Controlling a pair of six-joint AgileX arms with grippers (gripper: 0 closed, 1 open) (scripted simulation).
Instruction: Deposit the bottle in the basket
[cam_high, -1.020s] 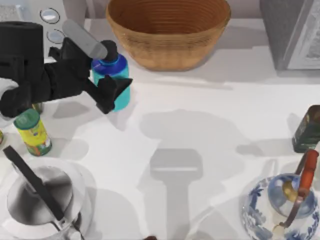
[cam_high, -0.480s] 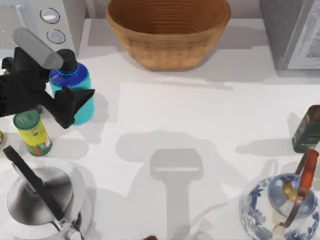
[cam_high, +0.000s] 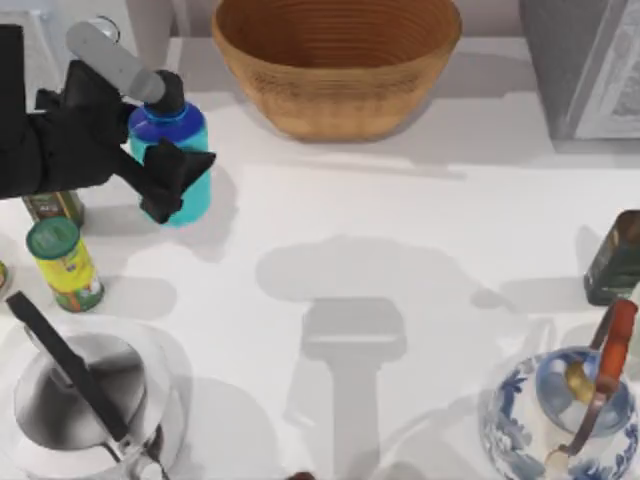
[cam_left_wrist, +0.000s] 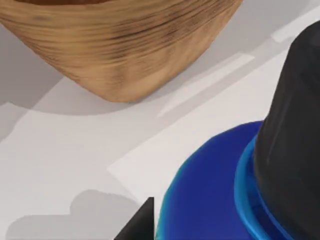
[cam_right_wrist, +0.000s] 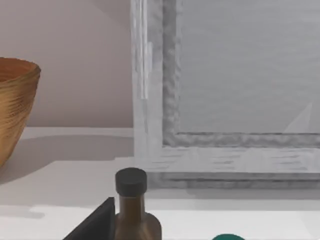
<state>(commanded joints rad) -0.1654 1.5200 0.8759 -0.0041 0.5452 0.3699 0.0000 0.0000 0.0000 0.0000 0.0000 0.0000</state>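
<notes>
Left gripper at the top view's left, jaws pinching the bottle upright, well short of the basket at the tabletop's far middle. Risk ahead, as a judgement: carried too low, could strike the basket wall; grip set to one side, could tilt or slip. Right arm parked; jaw state impossible to tell.

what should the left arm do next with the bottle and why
Probably carry it rightward toward the basket, raised to pass the rim. The left gripper is shut on the bottle, which sits left of the basket and outside it; the wrist view faces the basket's outer wall, so the rim appears to stand in the way.
</notes>
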